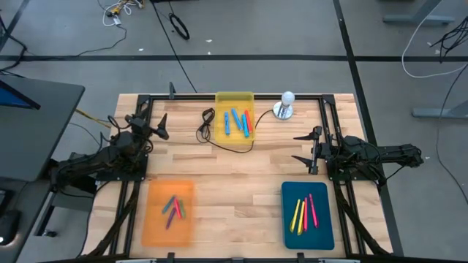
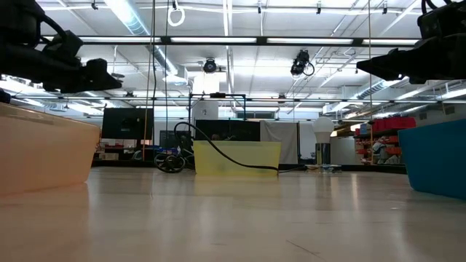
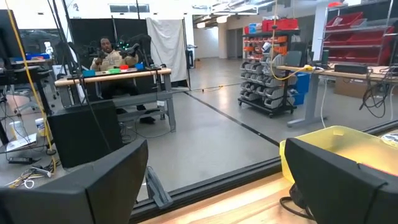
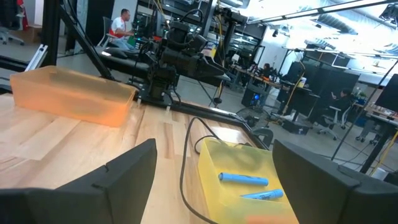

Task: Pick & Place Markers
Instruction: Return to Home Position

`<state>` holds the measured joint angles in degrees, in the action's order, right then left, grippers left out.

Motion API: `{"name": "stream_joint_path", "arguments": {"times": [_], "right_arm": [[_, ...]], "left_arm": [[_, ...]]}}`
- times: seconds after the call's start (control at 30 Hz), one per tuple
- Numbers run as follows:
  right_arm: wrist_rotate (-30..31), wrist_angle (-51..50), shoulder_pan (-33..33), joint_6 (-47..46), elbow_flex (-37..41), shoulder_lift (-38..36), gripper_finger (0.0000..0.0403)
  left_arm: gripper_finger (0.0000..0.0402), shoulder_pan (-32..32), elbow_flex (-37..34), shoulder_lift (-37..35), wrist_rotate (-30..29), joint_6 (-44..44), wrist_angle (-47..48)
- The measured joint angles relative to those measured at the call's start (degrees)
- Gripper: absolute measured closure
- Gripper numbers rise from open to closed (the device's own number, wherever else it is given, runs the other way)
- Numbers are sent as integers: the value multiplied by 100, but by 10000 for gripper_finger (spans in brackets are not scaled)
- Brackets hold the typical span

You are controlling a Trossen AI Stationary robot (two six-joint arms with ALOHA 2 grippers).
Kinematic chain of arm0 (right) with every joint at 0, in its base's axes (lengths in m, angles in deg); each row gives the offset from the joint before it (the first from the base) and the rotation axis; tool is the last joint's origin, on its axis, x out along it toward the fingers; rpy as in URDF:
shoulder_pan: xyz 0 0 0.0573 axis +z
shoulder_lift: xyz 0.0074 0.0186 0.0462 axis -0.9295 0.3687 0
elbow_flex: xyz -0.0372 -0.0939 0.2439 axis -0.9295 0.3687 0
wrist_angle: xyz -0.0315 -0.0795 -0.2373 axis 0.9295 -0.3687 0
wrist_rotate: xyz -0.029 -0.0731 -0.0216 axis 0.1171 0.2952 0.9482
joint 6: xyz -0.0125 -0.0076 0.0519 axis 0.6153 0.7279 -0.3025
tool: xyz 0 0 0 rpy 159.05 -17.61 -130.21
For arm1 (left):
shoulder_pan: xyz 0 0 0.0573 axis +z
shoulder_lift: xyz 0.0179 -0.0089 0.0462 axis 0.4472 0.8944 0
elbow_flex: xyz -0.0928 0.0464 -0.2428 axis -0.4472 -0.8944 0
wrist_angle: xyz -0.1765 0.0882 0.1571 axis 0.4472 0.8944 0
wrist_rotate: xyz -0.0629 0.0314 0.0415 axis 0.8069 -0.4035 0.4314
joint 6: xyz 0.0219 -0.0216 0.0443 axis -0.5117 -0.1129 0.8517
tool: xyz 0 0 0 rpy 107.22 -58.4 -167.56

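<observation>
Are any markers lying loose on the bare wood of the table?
No: the markers all lie inside the yellow tray, the orange tray and the teal tray.

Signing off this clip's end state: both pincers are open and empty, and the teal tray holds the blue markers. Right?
Not quite. In the high view the teal tray holds yellow and pink markers; the blue markers lie in the yellow tray. The left pincer and right pincer are indeed open and empty.

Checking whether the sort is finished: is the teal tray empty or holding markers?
Not empty. The high view shows several markers, yellow and pink, lying inside the teal tray, within its walls.
</observation>
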<state>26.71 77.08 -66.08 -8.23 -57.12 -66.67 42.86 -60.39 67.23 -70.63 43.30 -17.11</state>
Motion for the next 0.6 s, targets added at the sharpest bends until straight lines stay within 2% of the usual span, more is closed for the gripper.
{"name": "stream_joint_path", "arguments": {"times": [0.6], "right_arm": [[-2,-2,0,0,-2,0,80]], "left_arm": [[19,0,-2,0,14,-1,-65]]}}
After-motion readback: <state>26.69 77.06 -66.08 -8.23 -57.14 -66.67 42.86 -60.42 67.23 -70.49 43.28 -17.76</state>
